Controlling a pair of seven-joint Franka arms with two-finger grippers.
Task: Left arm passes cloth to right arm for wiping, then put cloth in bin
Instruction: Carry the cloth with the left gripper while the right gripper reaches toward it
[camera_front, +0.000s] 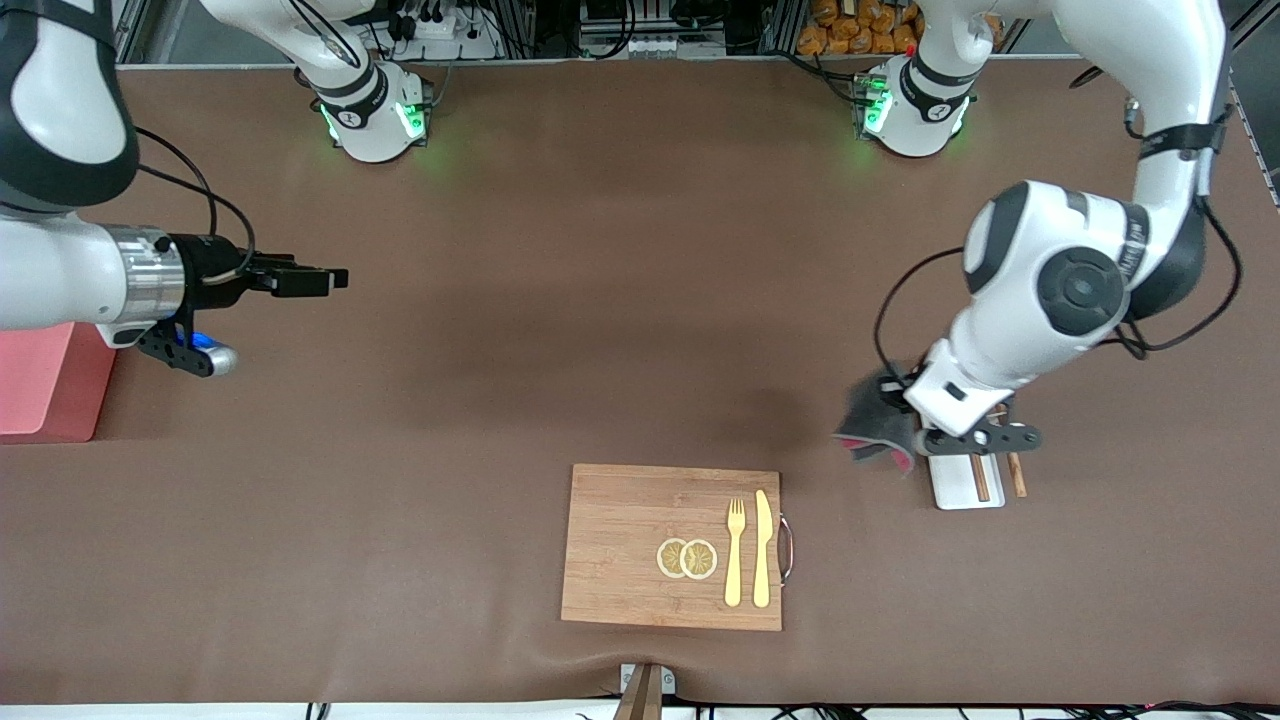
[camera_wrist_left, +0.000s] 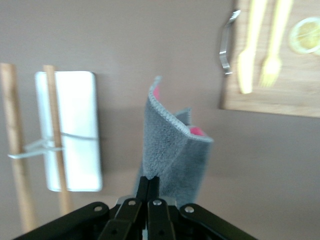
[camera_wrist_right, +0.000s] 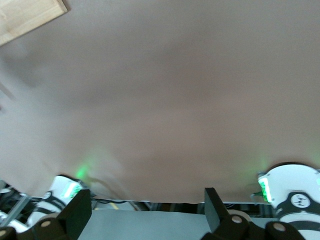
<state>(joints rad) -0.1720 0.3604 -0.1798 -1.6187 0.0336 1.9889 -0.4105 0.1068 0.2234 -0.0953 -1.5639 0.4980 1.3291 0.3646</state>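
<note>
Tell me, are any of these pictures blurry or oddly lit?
Front view: sharp and evenly lit, green lamps glowing at both arm bases. Left wrist view: the cloth fairly crisp, the wooden board smeared and washed out. Right wrist view: soft, mostly bare brown table.

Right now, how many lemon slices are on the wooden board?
2. Both lemon slices lie side by side, overlapping a little, on the wooden board, beside the yellow fork on the side toward the right arm's end. None looks hidden.

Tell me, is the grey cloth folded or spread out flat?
Folded. The cloth hangs doubled over from the shut left gripper, its pink underside peeking out.
</note>
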